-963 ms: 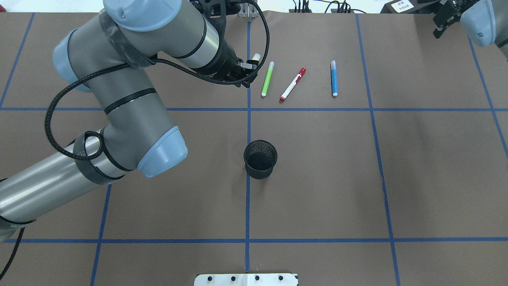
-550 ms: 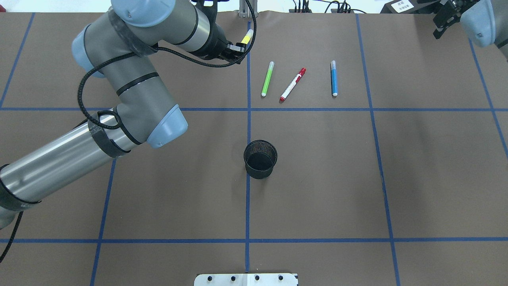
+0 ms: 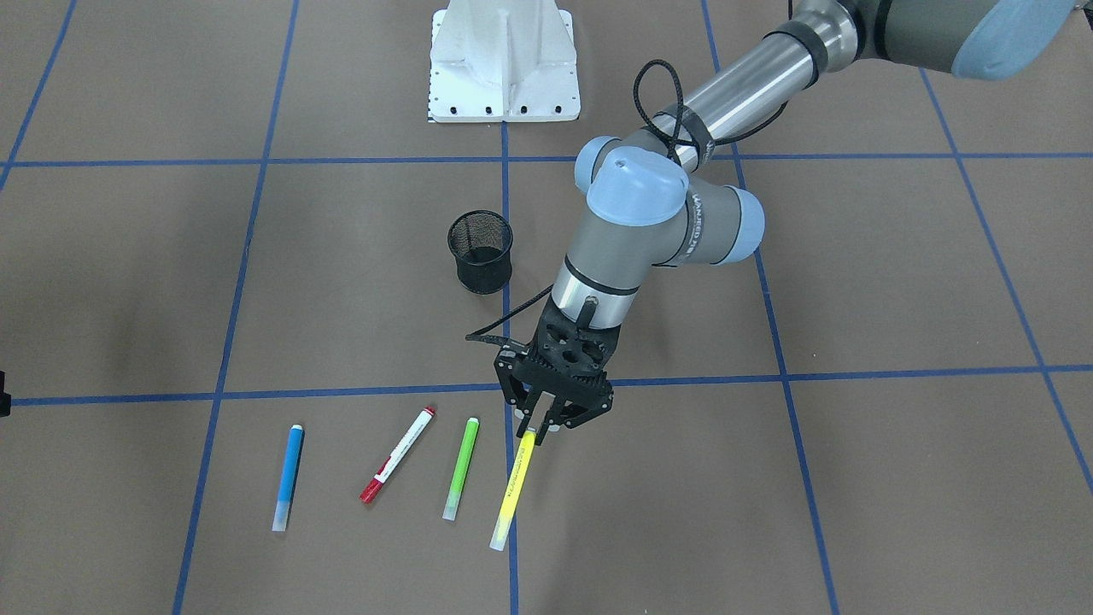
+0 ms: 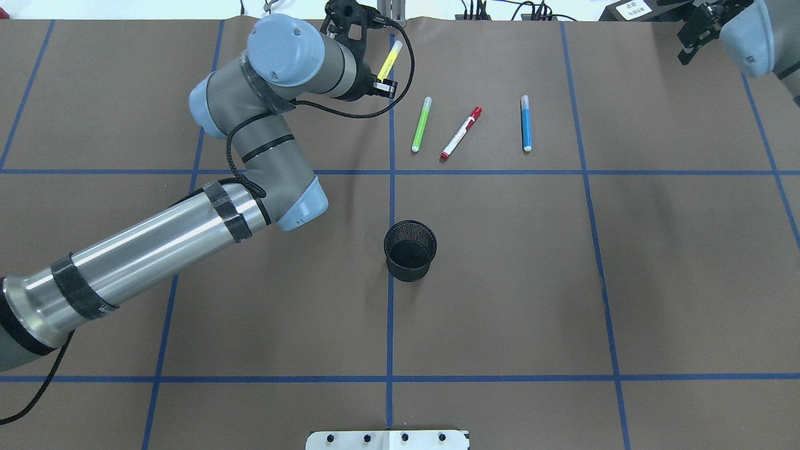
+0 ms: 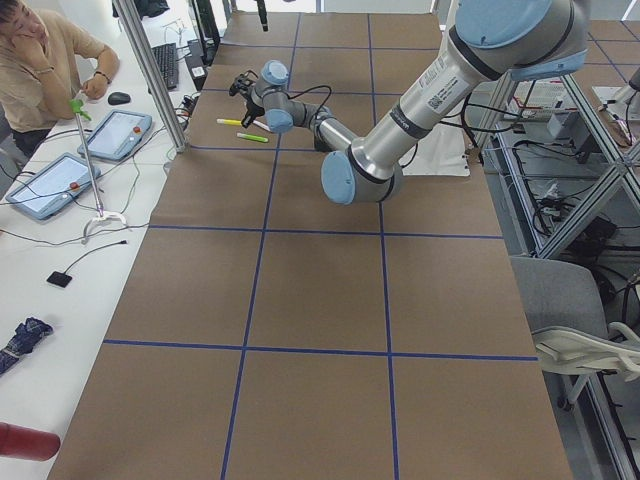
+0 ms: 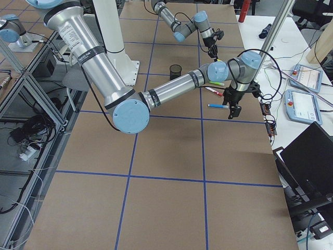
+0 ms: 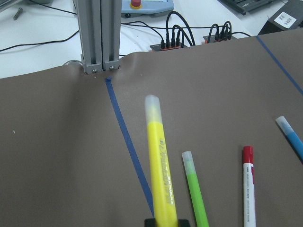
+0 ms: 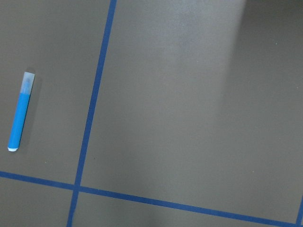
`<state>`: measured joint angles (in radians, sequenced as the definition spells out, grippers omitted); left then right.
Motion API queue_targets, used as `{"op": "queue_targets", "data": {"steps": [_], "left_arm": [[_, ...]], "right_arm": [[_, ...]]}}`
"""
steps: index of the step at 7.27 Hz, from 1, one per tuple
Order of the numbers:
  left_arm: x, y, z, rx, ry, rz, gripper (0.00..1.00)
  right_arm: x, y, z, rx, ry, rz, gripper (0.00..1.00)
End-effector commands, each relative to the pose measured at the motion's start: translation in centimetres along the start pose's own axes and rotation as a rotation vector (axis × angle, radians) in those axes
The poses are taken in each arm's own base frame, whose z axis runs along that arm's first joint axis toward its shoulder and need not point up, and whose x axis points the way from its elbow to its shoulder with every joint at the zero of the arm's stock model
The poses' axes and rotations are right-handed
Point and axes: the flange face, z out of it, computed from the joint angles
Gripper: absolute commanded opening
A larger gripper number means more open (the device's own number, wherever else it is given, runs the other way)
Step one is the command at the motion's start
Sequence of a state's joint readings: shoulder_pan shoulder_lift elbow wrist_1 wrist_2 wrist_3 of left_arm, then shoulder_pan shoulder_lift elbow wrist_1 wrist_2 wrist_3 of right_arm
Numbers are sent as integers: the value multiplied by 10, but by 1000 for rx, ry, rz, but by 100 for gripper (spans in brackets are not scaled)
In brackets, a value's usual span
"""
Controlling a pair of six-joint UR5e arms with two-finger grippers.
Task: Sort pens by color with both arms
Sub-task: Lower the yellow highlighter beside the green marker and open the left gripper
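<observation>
Over table (image 4: 500,281), left gripper (image 3: 539,426) points yellow pen (image 3: 512,489) toward far edge.

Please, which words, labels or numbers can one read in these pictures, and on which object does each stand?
Nothing is legible.
Slim yellow highlighter pen: grey print along the barrel, blurred.
Thin white pen with red caps: small marks, unreadable.
Grey left arm: pale lettering on the wrist, too small.
White label at the back: too small.

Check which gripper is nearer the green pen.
Left. The left gripper, holding the yellow pen, is right beside the green pen. The right gripper sits far off on the other side, well past the blue pen.
</observation>
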<state>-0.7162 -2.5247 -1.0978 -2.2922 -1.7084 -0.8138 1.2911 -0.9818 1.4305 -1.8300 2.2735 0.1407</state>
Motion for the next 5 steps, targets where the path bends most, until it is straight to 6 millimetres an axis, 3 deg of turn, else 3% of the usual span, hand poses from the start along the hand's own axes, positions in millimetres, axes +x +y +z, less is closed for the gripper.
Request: {"op": "queue_targets", "data": {"steps": [1,2,5], "left_arm": [[4,21,28,-25,-21,57,0],[10,31,33,-39,-17,61,0],[19,43,37,-53,-9,68,74]], "right_arm": [[-1,0,3,-4,0,-1,99],[-2,0,4,-7,0,-1,99],[-3,0,5,-8,0,-2,99]]}}
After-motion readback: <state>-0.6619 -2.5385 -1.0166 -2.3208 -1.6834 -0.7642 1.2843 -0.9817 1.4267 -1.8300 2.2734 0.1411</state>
